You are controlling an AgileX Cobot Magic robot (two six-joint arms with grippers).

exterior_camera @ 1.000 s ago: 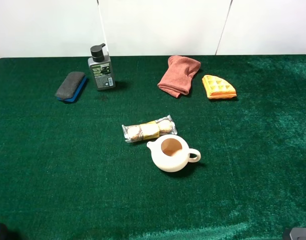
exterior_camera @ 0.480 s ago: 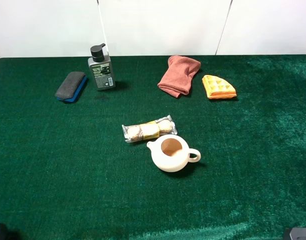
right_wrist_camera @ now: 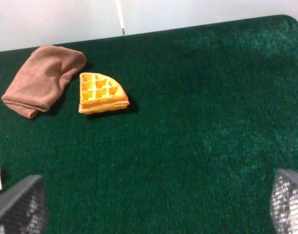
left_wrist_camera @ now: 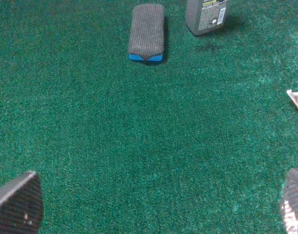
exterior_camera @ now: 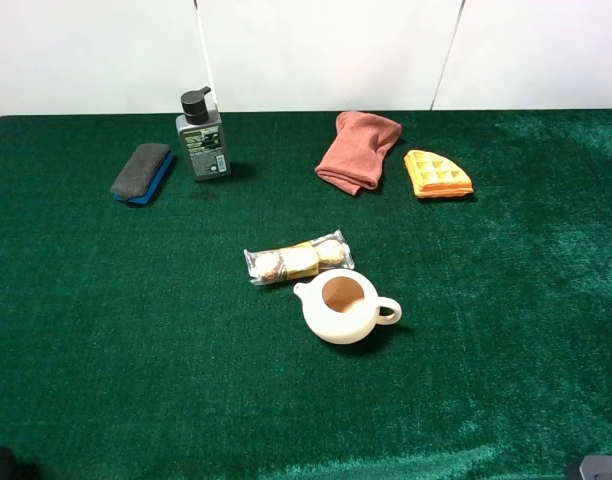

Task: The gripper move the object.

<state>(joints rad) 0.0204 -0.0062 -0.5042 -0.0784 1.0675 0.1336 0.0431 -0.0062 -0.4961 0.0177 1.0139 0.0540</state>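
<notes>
The object, a dark grey felt-topped block with a blue base [exterior_camera: 142,172], lies on the green table at the far left, beside the pump bottle. It also shows in the left wrist view [left_wrist_camera: 147,32], well ahead of my left gripper [left_wrist_camera: 154,207], which is open and empty with its fingertips [left_wrist_camera: 17,204] wide apart. My right gripper [right_wrist_camera: 154,207] is open and empty too, its fingertips [right_wrist_camera: 20,207] at the frame's corners over bare cloth. In the high view only slivers of both arms show at the bottom corners.
A grey pump bottle [exterior_camera: 203,138] stands right of the block. A pink folded cloth [exterior_camera: 358,150] and a waffle piece [exterior_camera: 437,174] lie at the back right. A wrapped snack pack [exterior_camera: 298,259] and a cream teapot [exterior_camera: 342,306] sit mid-table. A white wall lies behind.
</notes>
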